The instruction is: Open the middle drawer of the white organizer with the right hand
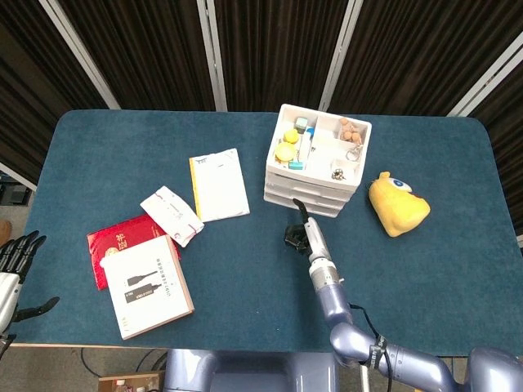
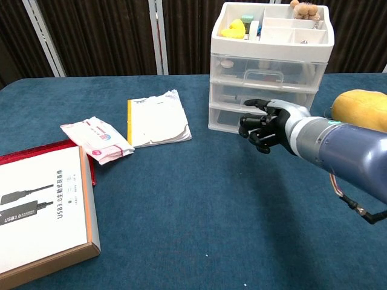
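Just in front of the white organizer (image 1: 315,167), my right robot hand (image 1: 300,233) hangs low, lined up for the middle drawer (image 2: 269,97).

I have it there with the fingers (image 2: 256,131) curled in on nothing and one finger pointing at the drawer fronts, so it can hook the handle. From the chest view it overlaps the lower two fronts, though I cannot tell if it touches them. That drawer sits flush and closed, clear-fronted in a white frame, a small arched handle at its centre, between its closed neighbours. My left robot hand (image 1: 15,263) waits spread and idle, far left of the organizer at the worktop (image 1: 245,269) edge. A yellow plush toy (image 1: 397,204) lies just right of the organizer.
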Available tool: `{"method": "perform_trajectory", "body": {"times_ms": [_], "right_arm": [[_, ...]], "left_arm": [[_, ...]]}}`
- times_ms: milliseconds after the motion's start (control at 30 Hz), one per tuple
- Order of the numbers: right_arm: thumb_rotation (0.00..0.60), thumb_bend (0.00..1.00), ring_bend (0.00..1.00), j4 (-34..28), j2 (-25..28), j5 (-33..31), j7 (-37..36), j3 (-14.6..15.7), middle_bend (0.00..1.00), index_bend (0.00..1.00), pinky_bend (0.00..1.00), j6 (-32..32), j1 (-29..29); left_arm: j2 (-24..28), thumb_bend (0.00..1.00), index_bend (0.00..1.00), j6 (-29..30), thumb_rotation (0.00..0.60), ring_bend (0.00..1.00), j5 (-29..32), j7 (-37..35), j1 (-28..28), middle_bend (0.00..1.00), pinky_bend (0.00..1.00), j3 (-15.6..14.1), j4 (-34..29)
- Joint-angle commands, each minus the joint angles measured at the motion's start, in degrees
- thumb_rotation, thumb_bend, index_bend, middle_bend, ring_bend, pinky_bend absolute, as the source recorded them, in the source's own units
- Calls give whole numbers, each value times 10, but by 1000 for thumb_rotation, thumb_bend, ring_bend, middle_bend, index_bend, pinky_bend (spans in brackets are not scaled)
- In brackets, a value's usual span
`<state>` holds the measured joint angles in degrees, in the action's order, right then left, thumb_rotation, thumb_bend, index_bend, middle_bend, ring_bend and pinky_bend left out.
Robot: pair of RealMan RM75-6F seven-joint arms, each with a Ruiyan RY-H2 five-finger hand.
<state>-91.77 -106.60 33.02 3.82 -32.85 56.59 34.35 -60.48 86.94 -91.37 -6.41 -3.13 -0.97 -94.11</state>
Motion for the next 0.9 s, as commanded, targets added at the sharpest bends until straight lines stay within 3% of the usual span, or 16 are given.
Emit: {"method": "perform_trajectory", "body": {"times_ms": [33,667,900], "right_arm": [[600,806,812,19,-12,0,-21,-6,789,0,878,0,9],[600,816,812,88,-55,3,-109,-20,788,2,878,0,30],[600,827,812,126,-73,-8,-132,-41,788,83,878,-14,51]], "left_arm": [[1,21,0,-1,600,0,1,-1,-1,0,0,0,-1],[5,22,0,-9,600,0,5,-11,-3,0,0,-1,-6],[7,22,0,-11,600,0,5,-11,-3,0,0,-3,-10]]}}
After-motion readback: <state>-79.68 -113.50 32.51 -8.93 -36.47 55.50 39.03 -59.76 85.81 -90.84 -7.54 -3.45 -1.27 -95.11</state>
